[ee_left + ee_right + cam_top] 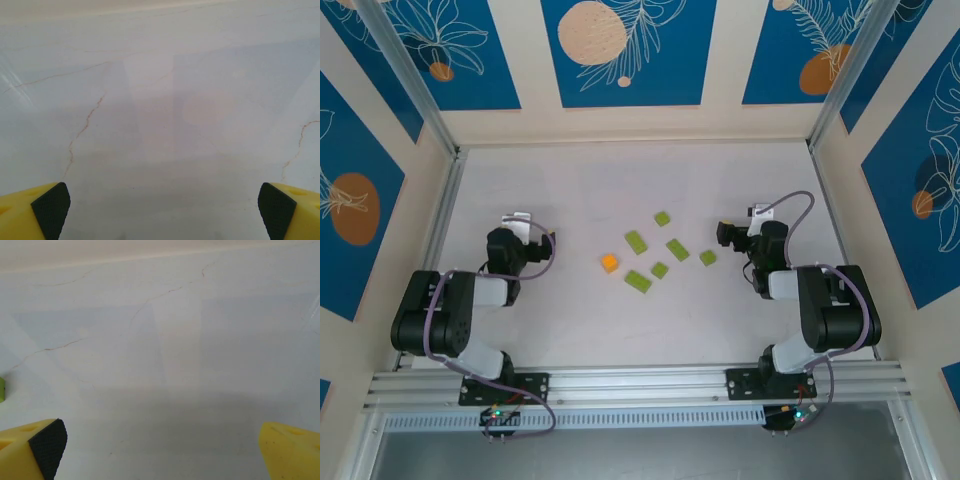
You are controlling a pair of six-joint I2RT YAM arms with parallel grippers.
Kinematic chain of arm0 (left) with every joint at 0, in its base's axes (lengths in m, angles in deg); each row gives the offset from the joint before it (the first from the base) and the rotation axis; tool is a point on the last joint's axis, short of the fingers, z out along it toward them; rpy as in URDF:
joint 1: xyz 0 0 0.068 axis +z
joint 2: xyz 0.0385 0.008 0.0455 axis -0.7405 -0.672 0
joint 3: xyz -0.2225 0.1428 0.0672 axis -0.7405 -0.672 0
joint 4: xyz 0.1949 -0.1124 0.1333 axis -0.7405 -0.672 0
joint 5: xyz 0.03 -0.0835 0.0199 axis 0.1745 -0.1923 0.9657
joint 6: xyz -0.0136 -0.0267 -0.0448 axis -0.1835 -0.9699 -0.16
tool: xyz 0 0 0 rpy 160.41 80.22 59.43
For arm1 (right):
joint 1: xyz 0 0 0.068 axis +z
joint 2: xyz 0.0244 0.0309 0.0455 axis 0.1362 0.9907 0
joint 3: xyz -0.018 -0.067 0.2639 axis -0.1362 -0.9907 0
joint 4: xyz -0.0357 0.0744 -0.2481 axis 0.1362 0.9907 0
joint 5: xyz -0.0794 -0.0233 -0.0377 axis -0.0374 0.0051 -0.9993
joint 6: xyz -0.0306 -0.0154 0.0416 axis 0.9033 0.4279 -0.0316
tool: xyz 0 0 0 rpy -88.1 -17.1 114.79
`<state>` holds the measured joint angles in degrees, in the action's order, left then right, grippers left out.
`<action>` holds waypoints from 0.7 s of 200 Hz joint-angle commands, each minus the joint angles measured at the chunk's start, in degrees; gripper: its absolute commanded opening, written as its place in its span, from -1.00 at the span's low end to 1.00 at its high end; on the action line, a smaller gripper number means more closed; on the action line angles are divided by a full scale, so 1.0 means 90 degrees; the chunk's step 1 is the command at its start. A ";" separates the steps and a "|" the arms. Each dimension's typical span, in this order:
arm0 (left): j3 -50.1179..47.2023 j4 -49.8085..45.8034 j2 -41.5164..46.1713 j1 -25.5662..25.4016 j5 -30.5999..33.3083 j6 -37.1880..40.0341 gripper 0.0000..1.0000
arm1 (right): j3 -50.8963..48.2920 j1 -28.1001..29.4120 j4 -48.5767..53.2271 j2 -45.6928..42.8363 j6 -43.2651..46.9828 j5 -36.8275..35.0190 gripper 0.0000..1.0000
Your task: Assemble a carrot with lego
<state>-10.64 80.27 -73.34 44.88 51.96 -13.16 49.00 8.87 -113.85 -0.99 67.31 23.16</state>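
On the pale marbled table top [570,330] six small lime-green plastic bricks [678,250] lie in the middle (all apart). The orange square plastic brick [609,262] lies at 9 o'clock of this group, with one green brick [636,242] at its 2 o'clock and another green brick [638,282] at its 4 o'clock.

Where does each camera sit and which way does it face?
Top external: above and behind the bases, looking down on the table, the loose lego, the left arm and right arm.
Left wrist: low on the left arm, facing across the table toward the far wall; open left gripper at the bottom corners.
Right wrist: likewise on the right arm; open right gripper at the bottom corners.
Shared: all see the table; the green sliver at the right wrist's left edge is probably a lego brick.
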 commanded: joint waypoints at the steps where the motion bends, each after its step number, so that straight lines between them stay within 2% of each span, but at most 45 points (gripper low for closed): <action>1: 0.0126 -0.0037 0.0032 -0.0025 -0.0135 0.0117 0.98 | 0.0038 -0.0047 -0.0160 0.0012 0.0024 0.0162 0.99; 109: 0.0108 0.0032 0.0092 -0.0009 -0.0087 0.0087 0.98 | 0.0023 -0.0037 -0.0167 -0.0003 0.0039 0.0164 0.99; 125: 0.0497 -0.1262 0.0877 -0.0010 0.0179 0.0008 0.98 | 0.0175 0.0015 0.0299 -0.0260 -0.0060 -0.0251 0.97; 140: 0.1116 -0.2862 0.1608 -0.0010 0.0829 -0.0455 0.98 | 0.0670 0.0050 0.1664 -0.0722 -0.0300 -0.0779 0.95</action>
<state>-8.63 71.09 -68.58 44.88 52.92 -13.64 49.61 8.98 -110.75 -1.82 67.05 21.89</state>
